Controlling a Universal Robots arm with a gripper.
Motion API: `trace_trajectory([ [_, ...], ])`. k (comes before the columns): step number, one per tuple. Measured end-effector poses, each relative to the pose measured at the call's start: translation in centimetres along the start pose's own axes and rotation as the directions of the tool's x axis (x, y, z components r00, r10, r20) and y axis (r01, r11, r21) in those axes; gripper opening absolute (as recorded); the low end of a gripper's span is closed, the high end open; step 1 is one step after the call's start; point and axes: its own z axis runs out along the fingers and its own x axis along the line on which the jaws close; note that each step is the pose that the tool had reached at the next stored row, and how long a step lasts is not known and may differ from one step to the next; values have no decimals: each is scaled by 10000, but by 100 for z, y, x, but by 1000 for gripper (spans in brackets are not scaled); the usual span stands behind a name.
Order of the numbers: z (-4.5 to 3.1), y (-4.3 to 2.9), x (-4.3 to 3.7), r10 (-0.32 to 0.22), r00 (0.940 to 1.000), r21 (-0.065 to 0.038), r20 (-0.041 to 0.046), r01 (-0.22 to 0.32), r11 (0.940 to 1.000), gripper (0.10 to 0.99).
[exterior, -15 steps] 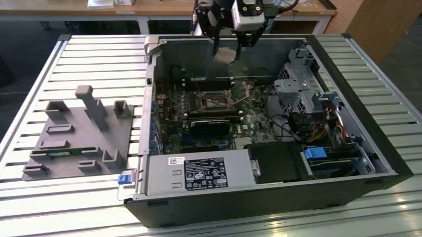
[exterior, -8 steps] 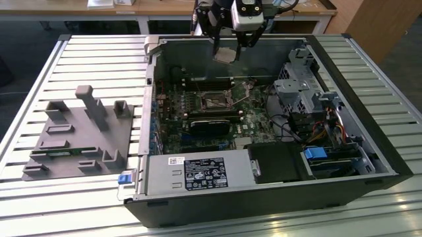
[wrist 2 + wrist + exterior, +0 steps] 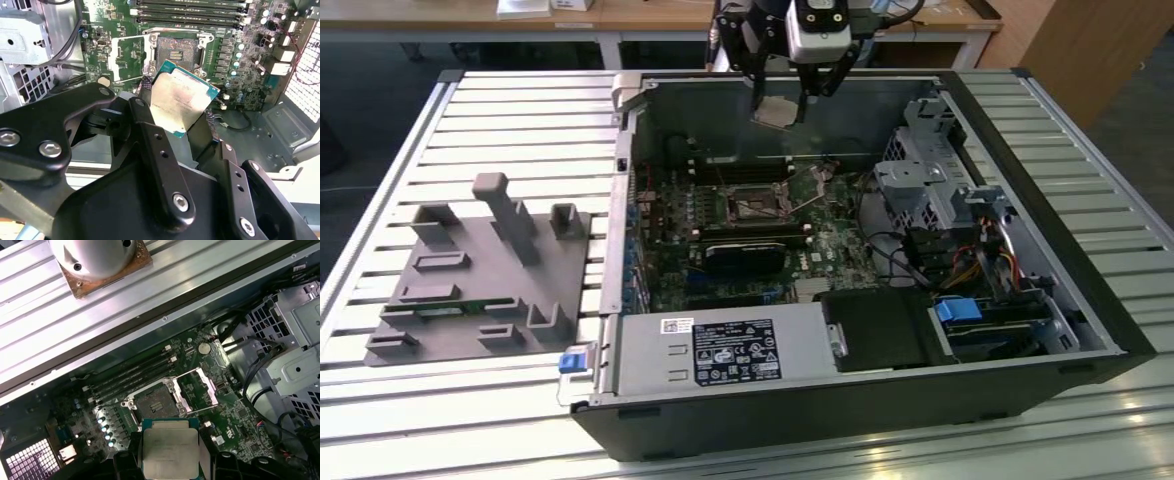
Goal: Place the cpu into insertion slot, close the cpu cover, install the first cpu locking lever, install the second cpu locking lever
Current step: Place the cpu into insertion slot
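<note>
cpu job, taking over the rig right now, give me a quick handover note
The gripper is shut on the cpu, held in the air over the open case.
The insertion slot is empty, and the cpu cover is swung open beside it.
Done: cpu picked up.
Left: seating the cpu, closing the cover, both locking steps.

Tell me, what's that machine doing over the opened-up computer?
A robot arm's gripper has the cpu pinched in its grip, held in the air above the open computer case. Below it, on the green board, the slot sits empty and its cover is swung open to one side. So the chip isn't in yet, and nothing has been closed or locked.
</note>
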Motion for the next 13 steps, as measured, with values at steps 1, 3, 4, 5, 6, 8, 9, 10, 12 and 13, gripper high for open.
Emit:
trace_trajectory([
  [1, 0, 0, 0, 28, 10000, -1, 3, -28, 10000, 537],
  [3, 1, 0, 0, 84, 10000, -2, 8, -84, 10000, 537],
  [4, 1, 0, 0, 112, 9999, -3, 10, -112, 9999, 537],
  [5, 1, 0, 0, 140, 9999, -3, 13, -140, 9999, 537],
  [6, 1, 0, 0, 172, 9999, -3, 16, -172, 9999, 537],
  [8, 1, 0, 0, 230, 9997, -4, 21, -230, 9997, 537],
  [9, 1, 1, 0, 258, 9997, -4, 24, -258, 9997, 537],
  [10, 1, 1, 0, 288, 9996, -5, 27, -288, 9996, 537],
  [12, 2, 1, 0, 350, 9994, -6, 33, -350, 9994, 537],
  [13, 2, 1, 0, 388, 9992, -6, 36, -388, 9992, 537],
])
